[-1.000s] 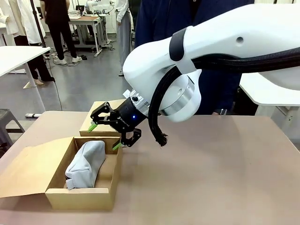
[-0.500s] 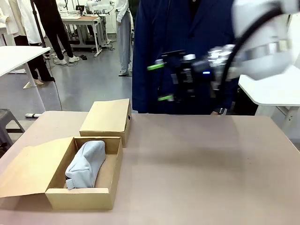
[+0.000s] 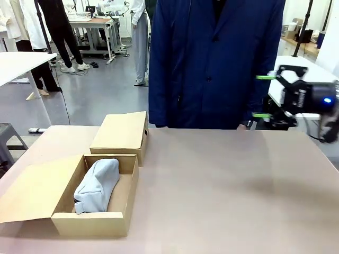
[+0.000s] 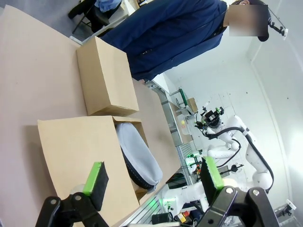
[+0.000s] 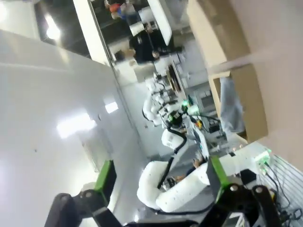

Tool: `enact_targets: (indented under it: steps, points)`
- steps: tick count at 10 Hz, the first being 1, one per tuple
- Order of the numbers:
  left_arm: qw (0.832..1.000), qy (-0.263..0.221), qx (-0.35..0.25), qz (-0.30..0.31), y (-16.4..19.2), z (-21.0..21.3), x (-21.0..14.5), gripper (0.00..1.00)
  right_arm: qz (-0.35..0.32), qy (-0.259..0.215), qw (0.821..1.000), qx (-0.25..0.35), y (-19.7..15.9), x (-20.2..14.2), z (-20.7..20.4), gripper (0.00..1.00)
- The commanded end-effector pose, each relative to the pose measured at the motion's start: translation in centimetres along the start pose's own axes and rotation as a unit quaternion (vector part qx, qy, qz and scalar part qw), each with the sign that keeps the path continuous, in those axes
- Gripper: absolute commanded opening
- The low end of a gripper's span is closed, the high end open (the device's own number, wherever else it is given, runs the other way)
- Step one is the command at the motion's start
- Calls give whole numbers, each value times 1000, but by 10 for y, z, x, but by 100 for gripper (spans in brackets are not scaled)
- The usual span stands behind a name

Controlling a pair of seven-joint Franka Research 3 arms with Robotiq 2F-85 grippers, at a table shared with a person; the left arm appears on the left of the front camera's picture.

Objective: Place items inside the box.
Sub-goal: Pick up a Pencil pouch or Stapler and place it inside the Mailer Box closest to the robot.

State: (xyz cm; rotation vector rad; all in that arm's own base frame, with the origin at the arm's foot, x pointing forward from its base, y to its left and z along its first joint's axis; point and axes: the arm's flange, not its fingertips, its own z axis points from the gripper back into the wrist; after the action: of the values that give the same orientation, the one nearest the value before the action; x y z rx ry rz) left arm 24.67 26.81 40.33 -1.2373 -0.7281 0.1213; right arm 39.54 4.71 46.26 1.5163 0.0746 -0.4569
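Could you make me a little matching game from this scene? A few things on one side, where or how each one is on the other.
Things:
1. grey pouch
2. small box
3. right gripper
4. big box

States:
A. closed, on the table behind the big box
B. open, raised at the right side of the table, holding nothing
C. lying inside the big box
D. flap folded out flat to the left

Pairs: 1-C, 2-A, 3-B, 4-D

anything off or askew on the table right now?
Nothing stands out. The grey zipped fabric pouch lies inside the wide shallow brown cardboard box, flap open flat, and the smaller closed cardboard box sits squarely behind it.
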Motion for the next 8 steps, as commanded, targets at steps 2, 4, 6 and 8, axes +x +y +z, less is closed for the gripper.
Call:
enact_targets:
  steps: [2,4,6,8]
  points:
    - [1000,-9,-12,-12,0,-1,1,100,71,-9,996,-55,-40,-43,50,100]
    - [1000,-9,-12,-12,0,-1,1,100,98,69,980,-156,-79,-63,59,100]
    - [1000,-9,-12,-12,0,-1,1,100,147,70,949,-272,-87,-53,5,100]
    - [1000,-9,-12,-12,0,-1,1,100,68,56,981,-174,-50,-26,54,100]
